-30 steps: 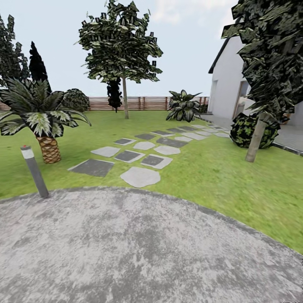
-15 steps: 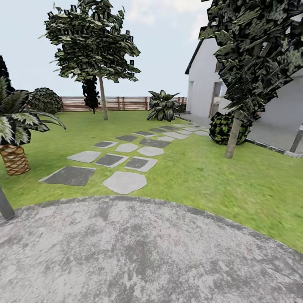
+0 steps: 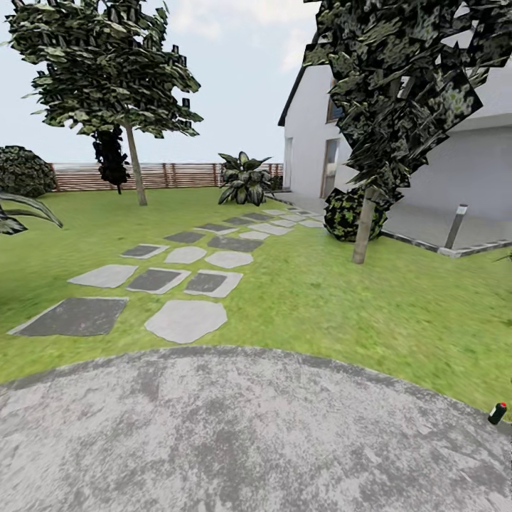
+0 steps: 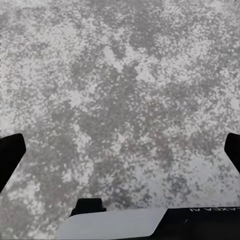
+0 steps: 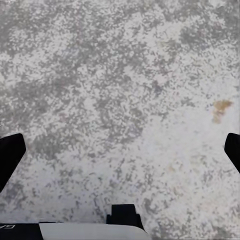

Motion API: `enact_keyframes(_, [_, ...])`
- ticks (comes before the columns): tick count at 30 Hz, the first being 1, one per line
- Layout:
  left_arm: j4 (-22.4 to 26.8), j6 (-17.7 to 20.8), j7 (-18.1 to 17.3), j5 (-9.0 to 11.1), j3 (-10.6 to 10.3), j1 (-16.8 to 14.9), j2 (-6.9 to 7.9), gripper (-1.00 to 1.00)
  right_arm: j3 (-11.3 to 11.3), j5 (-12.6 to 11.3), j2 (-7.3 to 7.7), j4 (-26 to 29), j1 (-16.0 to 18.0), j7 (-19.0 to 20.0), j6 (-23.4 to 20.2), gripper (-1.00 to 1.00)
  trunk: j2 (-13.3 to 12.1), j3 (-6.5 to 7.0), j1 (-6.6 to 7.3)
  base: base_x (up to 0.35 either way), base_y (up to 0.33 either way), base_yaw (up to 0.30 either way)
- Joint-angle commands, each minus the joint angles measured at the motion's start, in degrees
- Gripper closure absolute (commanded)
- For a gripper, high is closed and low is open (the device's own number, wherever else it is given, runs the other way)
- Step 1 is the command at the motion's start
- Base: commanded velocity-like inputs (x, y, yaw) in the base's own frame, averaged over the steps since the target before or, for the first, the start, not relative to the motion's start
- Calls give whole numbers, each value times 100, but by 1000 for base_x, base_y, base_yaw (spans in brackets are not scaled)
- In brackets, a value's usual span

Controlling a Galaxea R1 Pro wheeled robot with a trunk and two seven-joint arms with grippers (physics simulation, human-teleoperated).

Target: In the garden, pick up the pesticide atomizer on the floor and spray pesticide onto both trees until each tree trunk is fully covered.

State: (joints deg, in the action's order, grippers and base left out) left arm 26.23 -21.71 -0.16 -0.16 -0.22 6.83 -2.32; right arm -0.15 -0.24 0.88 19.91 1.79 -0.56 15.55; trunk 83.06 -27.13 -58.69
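Far left, one tree (image 3: pixel 107 67) stands on the lawn (image 3: pixel 306 299) before the slatted wood fence (image 3: pixel 178 175), its thin trunk (image 3: pixel 134 167) bare and upright. A run of stepping stones (image 3: pixel 181 320) leads from the round stone patio (image 3: pixel 235 434) toward the white house (image 3: pixel 427 156). Right of centre, the second tree (image 3: pixel 405 78) leans slightly, its trunk (image 3: pixel 363 226) just in front of a dark round bush (image 3: pixel 346 213). A short bollard lamp (image 3: pixel 454 226) stands further right at the paving edge.

At the far right edge, near, a small dark object with a red top (image 3: pixel 498 412) lies where patio meets grass. It is probably the pesticide atomizer, though it is too small and too close to the frame edge to confirm.

Left end effector (image 4: pixel 120 150): fingertips wide apart at both picture borders, released, nothing between them, stone patio (image 4: pixel 120 90) below. Right end effector (image 5: pixel 120 150): likewise spread, released and empty over the patio (image 5: pixel 110 75).

Assessment: the step in hand is locating and approaching the bottle. Recommended practice is to turn the base rightward until the object sits centrally in the head view, then close in squarely and halt short, so the right arm can reach down without overextending. Confirm identity before committing. Keep both end effectors released, and approach the bottle body from the side rather than the trigger head.
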Motion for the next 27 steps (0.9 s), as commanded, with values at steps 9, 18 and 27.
enact_keyframes(9, [5, -9, -2, -364, 1, 2, 35, -100, -1, -2, 0, -4, 4, -6, 19, -100, 2, -5, -4, 342, 123, -69])
enact_keyframes(18, [-2, -9, -5, -463, 4, 2, 38, -100, -2, -2, 0, -4, 3, -6, 19, -100, 2, -5, -4, 349, 13, -35])
enact_keyframes(27, [-4, -9, -10, -467, 4, 2, 38, -100, -3, -2, 0, -4, 4, -6, 19, -100, 2, -5, -4, 350, 3, -233])
